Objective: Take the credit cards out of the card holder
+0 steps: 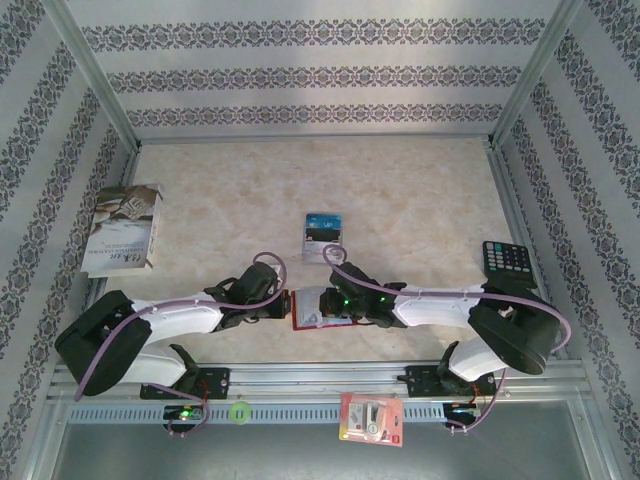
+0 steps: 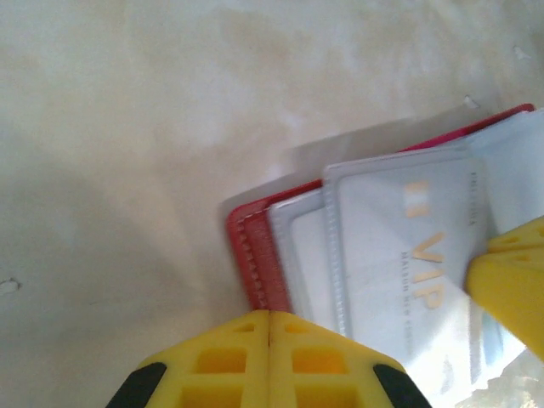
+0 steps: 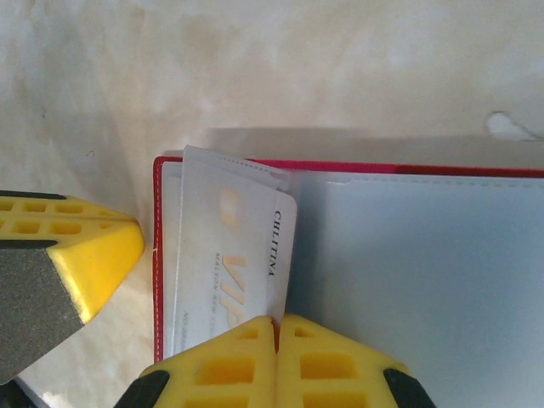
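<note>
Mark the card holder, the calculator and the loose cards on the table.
card holder [image 2: 255,259], left wrist view, red stitched edge.
calculator [image 1: 505,260], top external view, keypad middle.
loose cards [image 1: 322,225], top external view, blue upper face.

Red card holder [image 2: 255,255] lies open, 1 pale VIP card [image 3: 225,255] in its sleeve; teal-and-dark cards [image 1: 322,237] lie beyond.
</note>
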You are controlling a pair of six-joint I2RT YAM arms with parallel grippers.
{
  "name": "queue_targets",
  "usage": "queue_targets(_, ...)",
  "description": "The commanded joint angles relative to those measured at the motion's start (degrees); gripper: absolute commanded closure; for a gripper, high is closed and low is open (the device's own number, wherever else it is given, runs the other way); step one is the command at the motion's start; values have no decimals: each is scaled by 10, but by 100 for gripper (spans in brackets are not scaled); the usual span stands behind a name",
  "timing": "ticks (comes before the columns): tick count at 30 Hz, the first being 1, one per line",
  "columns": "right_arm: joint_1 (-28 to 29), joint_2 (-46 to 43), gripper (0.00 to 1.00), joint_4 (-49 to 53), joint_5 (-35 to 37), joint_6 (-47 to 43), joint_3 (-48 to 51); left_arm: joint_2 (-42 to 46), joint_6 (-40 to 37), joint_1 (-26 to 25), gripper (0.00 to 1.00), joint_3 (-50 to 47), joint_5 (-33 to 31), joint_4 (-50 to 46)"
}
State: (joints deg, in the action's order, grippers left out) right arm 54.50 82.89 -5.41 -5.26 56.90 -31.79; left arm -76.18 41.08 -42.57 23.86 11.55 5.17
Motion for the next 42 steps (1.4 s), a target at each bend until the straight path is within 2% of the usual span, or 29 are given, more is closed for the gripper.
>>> queue_targets(1,0,-26,100,43,31,-4,8,-3,-13,11,100,-4,-1,-18)
queue_targets(4,0,-26,100,49,24,-16,6,1,-16,16,100,-1,5,-18)
queue_targets(9,9,39,100,30,-10,-31,-24,24,-18,18,100,9,21,-13)
queue_targets(16,17,68,100,19,-10,-36,-56,68,1,-8,84,14,26,-9)
queue_targets(19,20,78,100,18,-11,-36,-68,55,8,-25,82,14,27,12)
queue_targets(26,25,81,100,17,-11,-35,-72,-10,18,-36,86,8,18,45)
queue_targets(30,23,73,100,11,-10,-36,-65,-10,22,-35,93,0,1,29)
queue_targets(33,13,68,90,2,-22,-36,-57,-1,24,-35,96,-6,-2,27)
queue_targets(38,2,61,81,-25,-30,-21,-34,3,23,-34,98,-9,-2,27)
queue_targets(42,0,66,81,-33,-33,-13,-30,-3,23,-33,99,-8,0,28)
